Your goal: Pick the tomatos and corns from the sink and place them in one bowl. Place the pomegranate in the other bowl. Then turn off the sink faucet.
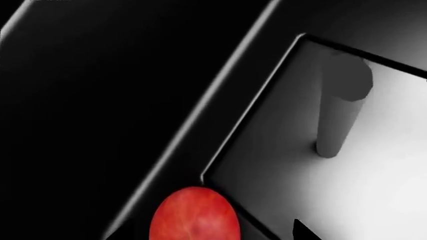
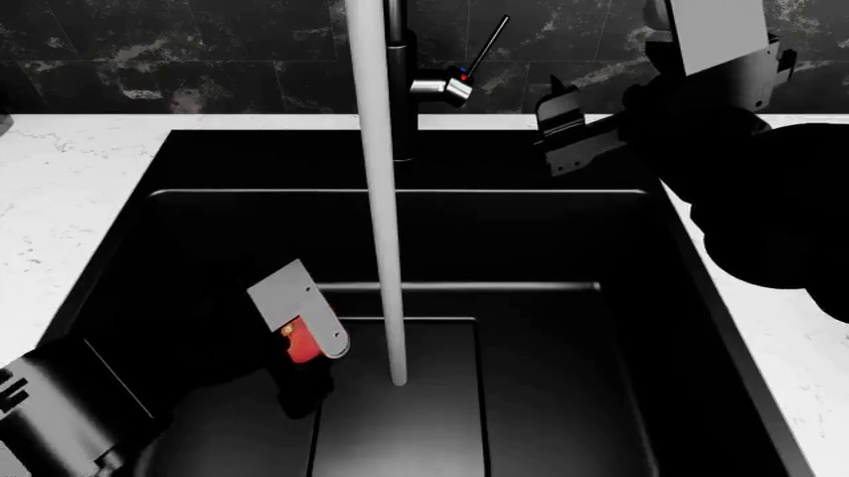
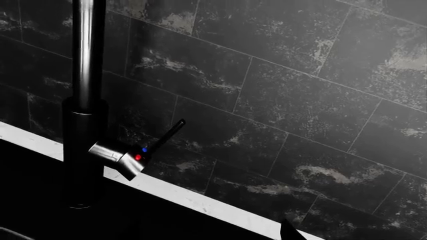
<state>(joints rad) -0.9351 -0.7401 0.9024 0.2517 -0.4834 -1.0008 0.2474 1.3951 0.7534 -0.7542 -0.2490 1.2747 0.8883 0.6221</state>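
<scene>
Down in the black sink (image 2: pixel 133 209), left tool (image 2: pixel 308 343) open around a red fruit (image 1: pixel 194 215), tomato or pomegranate, impossible to tell which, beside the falling water stream (image 2: pixel 385 248). Best lifted straight up, clear of the stream and the sink wall, before swinging toward a bowl, none in view. Up by the faucet lever (image 2: pixel 484 45), right tool (image 2: pixel 574 134) hanging near, not touching; grip state impossible to tell. Lever better left until fruit is sorted.

White marble counter (image 2: pixel 80 189) around a black sink (image 2: pixel 531 248) — faucet (image 2: pixel 398 89) at its back edge.
</scene>
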